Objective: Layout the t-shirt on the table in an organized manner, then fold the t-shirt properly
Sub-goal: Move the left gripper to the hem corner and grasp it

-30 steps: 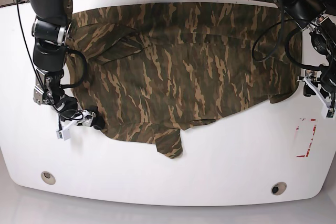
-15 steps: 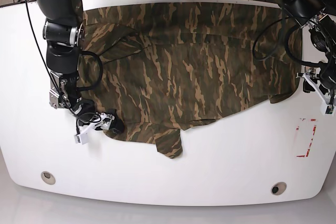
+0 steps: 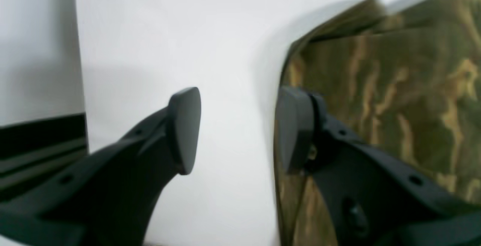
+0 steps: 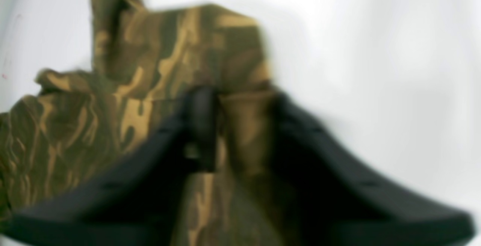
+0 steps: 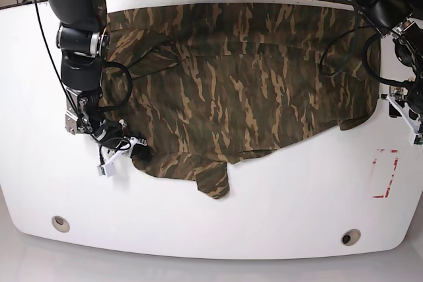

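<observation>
- While the layout step looks unfinished, the soft camouflage-print t-shirt in olive, brown and tan [image 5: 244,90] lies spread across the far half of the glossy white tabletop [image 5: 284,209], one sleeve flap sticking out toward the near edge, the far hem running along the back edge.
- Right pincer [image 4: 240,126], on the base view's left at the shirt's near corner: jaws drawn in around a raised fold of cloth, which sits between the pads. View is blurred, so I judge it a pinch on the t-shirt, not certain how firm.
- Likely reason for that grip: a corner hold lets the arm pull that side flat and square.
- Left pincer [image 3: 238,129], on the base view's right: jaws spread, nothing between them. One pad hangs over bare tabletop, the other sits at the shirt's edge; cannot tell if it touches the cloth.
- My read: it's lined up to straddle that edge for a matching grip on the opposite side.
- Count: one t-shirt, two pincers, two small round grommet holes [image 5: 60,223] near the front edge, one red-and-white tape mark [image 5: 385,174] on the right, well apart from the cloth.
- Folding not started; body still wrinkled near the left shoulder.
</observation>
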Tool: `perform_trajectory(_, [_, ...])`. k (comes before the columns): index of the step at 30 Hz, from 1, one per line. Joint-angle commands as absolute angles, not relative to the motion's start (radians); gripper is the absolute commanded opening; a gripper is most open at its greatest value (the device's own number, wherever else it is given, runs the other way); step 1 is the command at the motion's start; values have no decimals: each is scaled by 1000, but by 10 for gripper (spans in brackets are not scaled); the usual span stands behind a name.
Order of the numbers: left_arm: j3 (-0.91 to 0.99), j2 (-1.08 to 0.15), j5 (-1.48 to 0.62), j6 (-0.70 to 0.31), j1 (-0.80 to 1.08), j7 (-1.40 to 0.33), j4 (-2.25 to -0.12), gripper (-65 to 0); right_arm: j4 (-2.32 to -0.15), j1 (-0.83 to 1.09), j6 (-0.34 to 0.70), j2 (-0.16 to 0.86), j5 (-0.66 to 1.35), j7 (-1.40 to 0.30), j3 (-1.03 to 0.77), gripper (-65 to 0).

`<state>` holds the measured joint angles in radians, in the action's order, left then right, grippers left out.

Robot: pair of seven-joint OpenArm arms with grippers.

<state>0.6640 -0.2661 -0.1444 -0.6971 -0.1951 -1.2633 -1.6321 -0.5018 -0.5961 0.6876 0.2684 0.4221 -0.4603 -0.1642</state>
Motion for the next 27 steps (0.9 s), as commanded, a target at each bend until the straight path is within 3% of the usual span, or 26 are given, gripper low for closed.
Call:
perform_trajectory(1, [651,-278,-130,-698,-246,-1198,-1580,-337,-515,-633,698,283,435,-450,-163,-598])
perform_trajectory(16, [519,-285,-117,-698,-409,-963,-1095,-337,-515,-634,698,283,435,-450,-163,-602])
perform_trajectory(27, [455,-285,-114,-698,-435,-943,-1021,-337,-515,-631,698,280,435,-450,-163,-602])
